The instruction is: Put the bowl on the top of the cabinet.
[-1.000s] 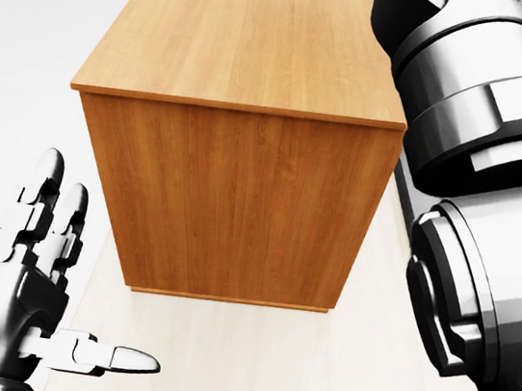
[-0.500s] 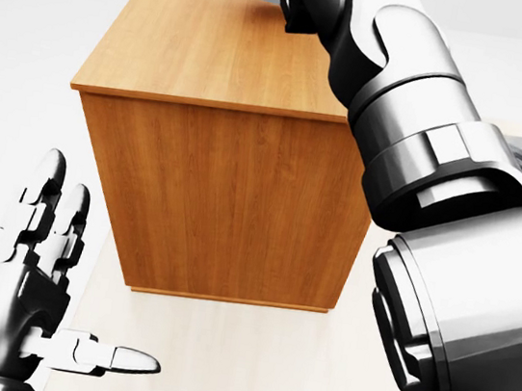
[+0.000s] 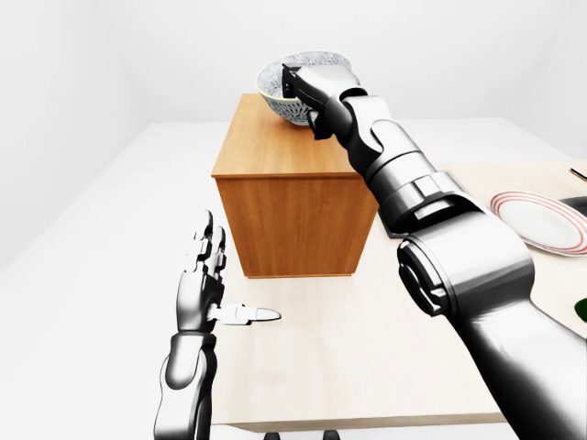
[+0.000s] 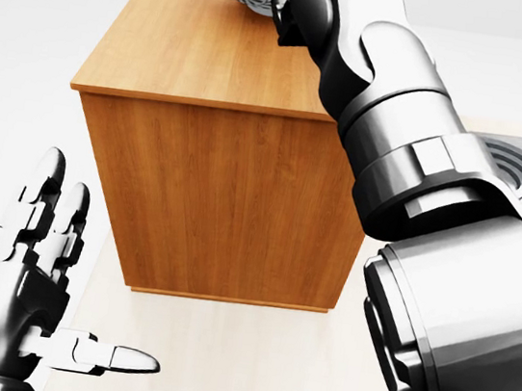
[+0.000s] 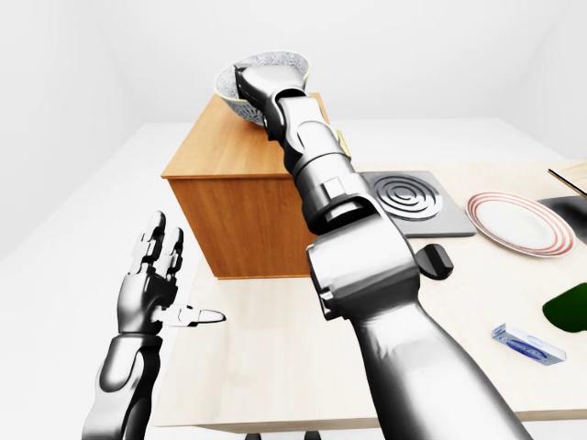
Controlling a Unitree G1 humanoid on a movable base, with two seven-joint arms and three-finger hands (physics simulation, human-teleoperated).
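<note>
Right robot hand (image 3: 307, 87) grips the bowl (image 3: 277, 96) over the cabinet (image 3: 292, 197); left robot hand (image 3: 204, 289) hangs open. Plate (image 5: 515, 223) and burner (image 5: 404, 200) sit beside it on the desk (image 3: 367, 357).

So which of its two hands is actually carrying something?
The right robot hand, stretched out over the cabinet, grips the patterned bowl. The left robot hand hangs empty, fingers spread, over the table.
</note>
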